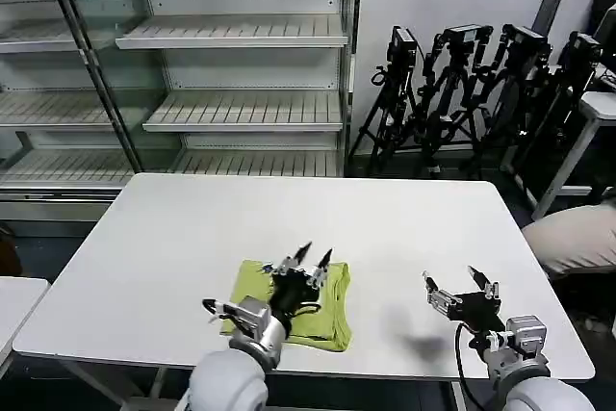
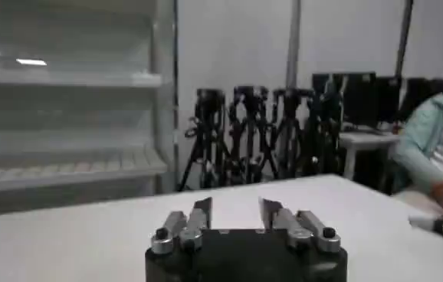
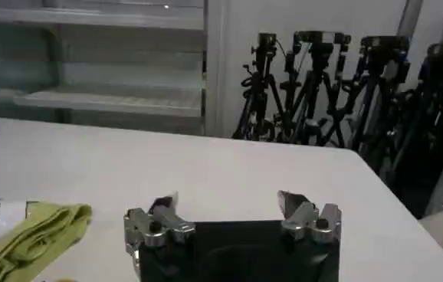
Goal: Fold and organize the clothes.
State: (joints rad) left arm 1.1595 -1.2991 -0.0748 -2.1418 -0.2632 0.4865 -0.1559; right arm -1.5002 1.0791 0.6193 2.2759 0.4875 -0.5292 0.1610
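Note:
The clothes are one lime yellow-green T-shirt (image 1: pixel 327 310), folded into a small rectangle near the table's front edge. My left gripper (image 1: pixel 313 257) hovers over the folded shirt, open, with nothing between its fingers. In the left wrist view the left gripper (image 2: pixel 234 205) points across the bare table top. My right gripper (image 1: pixel 462 281) stands open to the right of the shirt, apart from it. From the right wrist, the right gripper (image 3: pixel 228 201) is wide open, and the T-shirt (image 3: pixel 34 234) lies off to one side of it.
The white table (image 1: pixel 385 218) has free room behind and on both sides of the shirt. Metal shelves (image 1: pixel 231 74) stand behind the table, and several black tripods (image 1: pixel 462 84) at the back right. Beige fabric (image 1: pixel 577 238) shows at the right edge.

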